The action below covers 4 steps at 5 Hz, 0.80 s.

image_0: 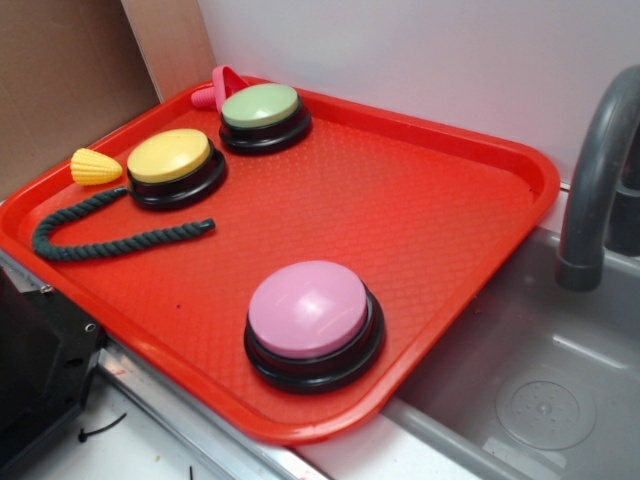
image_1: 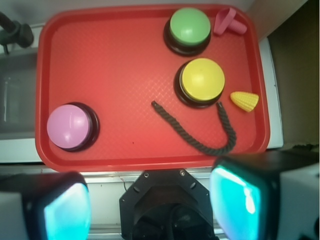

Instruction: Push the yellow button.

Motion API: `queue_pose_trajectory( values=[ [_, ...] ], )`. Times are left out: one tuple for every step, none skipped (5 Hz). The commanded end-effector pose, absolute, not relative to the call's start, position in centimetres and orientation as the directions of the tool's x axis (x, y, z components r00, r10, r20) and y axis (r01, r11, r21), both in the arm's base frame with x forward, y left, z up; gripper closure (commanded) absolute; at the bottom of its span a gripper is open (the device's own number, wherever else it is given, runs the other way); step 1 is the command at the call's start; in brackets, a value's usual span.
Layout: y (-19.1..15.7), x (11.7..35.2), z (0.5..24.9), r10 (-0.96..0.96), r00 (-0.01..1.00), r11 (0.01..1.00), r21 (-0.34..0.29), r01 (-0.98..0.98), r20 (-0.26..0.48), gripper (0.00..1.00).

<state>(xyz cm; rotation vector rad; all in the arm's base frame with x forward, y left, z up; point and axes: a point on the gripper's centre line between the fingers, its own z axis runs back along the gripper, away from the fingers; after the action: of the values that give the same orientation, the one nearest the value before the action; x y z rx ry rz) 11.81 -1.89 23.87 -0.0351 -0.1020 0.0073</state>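
Fingers (image_1: 150, 210) sit apart at the bottom of the wrist view, empty, high above the near edge of the tray (image_1: 115, 50). Yellow button (image_1: 202, 79) lies ahead and to the right of them in that view, near the tray's right side, between the green button (image_1: 189, 26) and a dark rope (image_1: 200, 140) that curls just beside its base. Ribbed yellow toy (image_1: 244, 100) sits close by: don't confuse them. Pink button (image_1: 70, 126) is well apart, left. Button is round, no axis to align. Arm isn't in the exterior view, so height over the tray can't be seen there; fingertips are blurred and cropped.
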Motion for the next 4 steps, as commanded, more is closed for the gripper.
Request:
queue_pose_trajectory(
  values=[
    [8.1, 18.1, 18.6, 0.299, 0.945, 0.953, 0.013, -0.303, 0.129, 0.00],
    [9.9, 19.6, 15.6, 0.295, 0.944, 0.953, 0.028, -0.302, 0.151, 0.00],
    [11.1, 21.0, 11.1, 0.203, 0.968, 0.974, 0.068, -0.214, 0.146, 0.00],
    [10.4, 21.6, 8.2, 0.115, 0.985, 0.987, 0.099, -0.128, 0.128, 0.00]
  ],
)
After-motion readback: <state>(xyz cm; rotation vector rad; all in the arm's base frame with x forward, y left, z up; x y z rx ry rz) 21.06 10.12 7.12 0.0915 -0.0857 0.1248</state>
